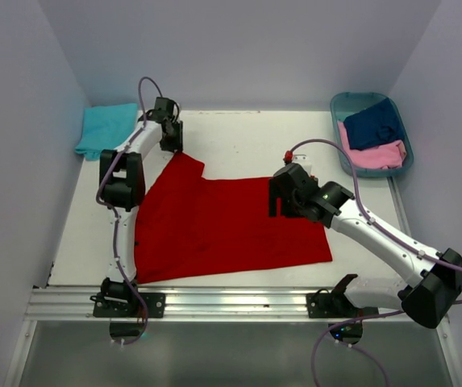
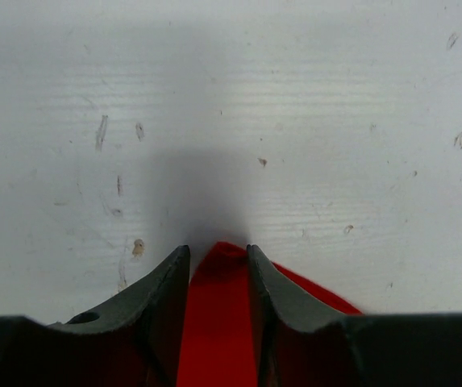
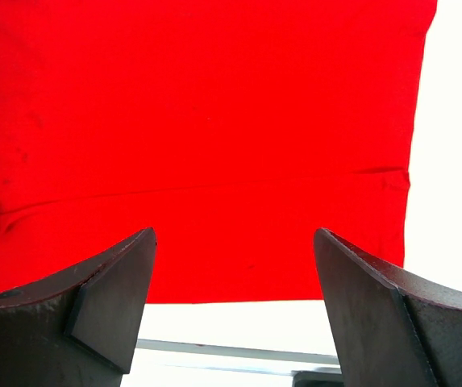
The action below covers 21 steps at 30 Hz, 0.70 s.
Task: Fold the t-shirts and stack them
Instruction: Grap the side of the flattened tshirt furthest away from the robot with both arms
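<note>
Red t-shirt flat; left claw astride sleeve tip, grip unclear; right claw released over edge.

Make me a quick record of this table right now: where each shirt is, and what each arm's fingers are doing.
spread out: large red cloth t-shirt, unfolded, on the white table
folded: turquoise cloth t-shirt, far left corner
waiting: navy t-shirt and pink t-shirt, in the teal plastic oval basket, far right
left gripper: fingers astride the red t-shirt's far left tip; grip unclear
right gripper: fingers open, over the red t-shirt's right part
</note>
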Each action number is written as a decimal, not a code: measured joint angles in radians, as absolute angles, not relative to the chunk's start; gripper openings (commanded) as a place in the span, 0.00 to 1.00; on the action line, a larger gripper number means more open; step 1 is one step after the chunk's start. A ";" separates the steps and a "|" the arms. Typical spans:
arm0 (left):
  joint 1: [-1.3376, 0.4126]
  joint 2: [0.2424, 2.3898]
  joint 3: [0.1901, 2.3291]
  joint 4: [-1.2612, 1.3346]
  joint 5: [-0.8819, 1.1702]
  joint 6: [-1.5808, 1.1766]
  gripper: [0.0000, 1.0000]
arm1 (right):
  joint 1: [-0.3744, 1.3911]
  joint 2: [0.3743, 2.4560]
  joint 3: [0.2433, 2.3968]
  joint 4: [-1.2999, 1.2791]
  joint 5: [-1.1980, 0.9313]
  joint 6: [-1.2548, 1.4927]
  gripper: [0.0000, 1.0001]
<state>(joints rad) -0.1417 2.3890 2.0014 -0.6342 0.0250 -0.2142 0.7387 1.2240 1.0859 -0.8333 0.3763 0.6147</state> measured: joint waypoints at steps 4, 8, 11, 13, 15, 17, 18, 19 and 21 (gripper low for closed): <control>-0.123 2.400 2.017 -0.623 0.033 -0.214 0.39 | 0.738 1.224 1.086 -0.844 0.378 0.612 0.82; -0.117 2.400 2.017 -0.622 0.041 -0.213 0.38 | 0.738 1.224 1.086 -0.847 0.384 0.610 0.81; -0.117 2.401 2.016 -0.618 0.049 -0.213 0.38 | 0.738 1.224 1.086 -0.850 0.386 0.609 0.81; -0.117 2.400 2.009 -0.610 0.059 -0.213 0.38 | 0.736 1.225 1.086 -0.851 0.389 0.609 0.81; -0.116 2.387 1.983 -0.587 0.068 -0.212 0.40 | 0.734 1.227 1.086 -0.851 0.393 0.609 0.81; -0.115 2.368 1.948 -0.567 0.080 -0.205 0.42 | 0.733 1.232 1.086 -0.851 0.396 0.609 0.81; -0.115 2.360 1.935 -0.565 0.082 -0.203 0.43 | 0.732 1.237 1.086 -0.851 0.398 0.609 0.81; -0.115 2.356 1.930 -0.566 0.084 -0.199 0.43 | 0.731 1.240 1.086 -0.852 0.399 0.609 0.81; -0.115 2.356 1.929 -0.567 0.086 -0.197 0.43 | 0.731 1.245 1.086 -0.852 0.399 0.609 0.81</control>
